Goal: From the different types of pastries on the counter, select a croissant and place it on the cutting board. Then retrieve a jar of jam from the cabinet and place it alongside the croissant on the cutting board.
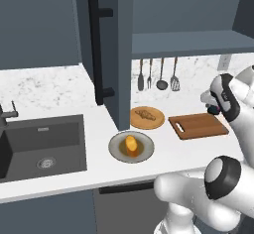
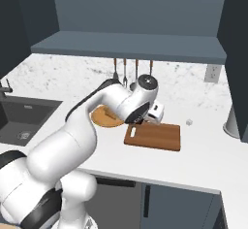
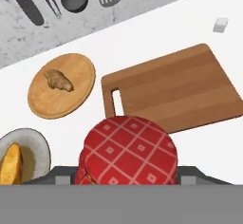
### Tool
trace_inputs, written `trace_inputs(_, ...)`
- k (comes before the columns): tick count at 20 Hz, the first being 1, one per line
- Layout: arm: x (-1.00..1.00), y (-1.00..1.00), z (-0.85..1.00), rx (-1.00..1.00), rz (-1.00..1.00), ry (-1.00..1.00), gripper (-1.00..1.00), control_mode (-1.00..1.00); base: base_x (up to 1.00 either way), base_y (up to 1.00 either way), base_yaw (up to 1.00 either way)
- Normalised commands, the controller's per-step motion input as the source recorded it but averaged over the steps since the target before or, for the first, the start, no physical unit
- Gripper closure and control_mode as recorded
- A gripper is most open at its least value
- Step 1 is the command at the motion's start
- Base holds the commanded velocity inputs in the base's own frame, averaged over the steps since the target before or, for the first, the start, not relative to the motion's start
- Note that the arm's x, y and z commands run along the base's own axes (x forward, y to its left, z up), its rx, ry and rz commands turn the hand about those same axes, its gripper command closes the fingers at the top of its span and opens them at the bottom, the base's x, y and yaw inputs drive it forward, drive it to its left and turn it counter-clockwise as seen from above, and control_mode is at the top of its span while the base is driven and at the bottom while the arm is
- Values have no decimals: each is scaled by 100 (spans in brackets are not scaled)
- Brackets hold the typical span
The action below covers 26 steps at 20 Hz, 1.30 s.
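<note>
Gripping the jam jar (image 3: 128, 152), red-checked on top, the tool (image 3: 128, 178) hangs above the bare cutting board (image 3: 190, 92).

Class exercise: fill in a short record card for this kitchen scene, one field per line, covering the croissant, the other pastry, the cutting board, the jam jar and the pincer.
croissant: lies on round wooden plate
orange pastry: on grey plate
cutting board: bare, handle end toward the plates
jam jar: red checked lid, held above the counter by the board's handle end
pincer: shut on the jar
cabinet door: open
</note>
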Motion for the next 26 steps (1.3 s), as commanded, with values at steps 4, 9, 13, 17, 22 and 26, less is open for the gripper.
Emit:
trace_inputs(4,9,-80,-25,-12,11,-24,100,-100,0,0,0)
trace_inputs(9,-8,52,-42,-4,8,-2,100,-100,0,0,0)
trace_inputs(13,-5,39,-53,-20,6,5,100,-100,0,0,0)
trace_inputs(17,78,-52,-1,0,0,2,100,-100,0,0,0)
trace_inputs(22,70,-94,1,0,5,0,100,-100,0,0,0)
trace_inputs(26,9,-2,-7,2,4,0,100,-100,0,0,0)
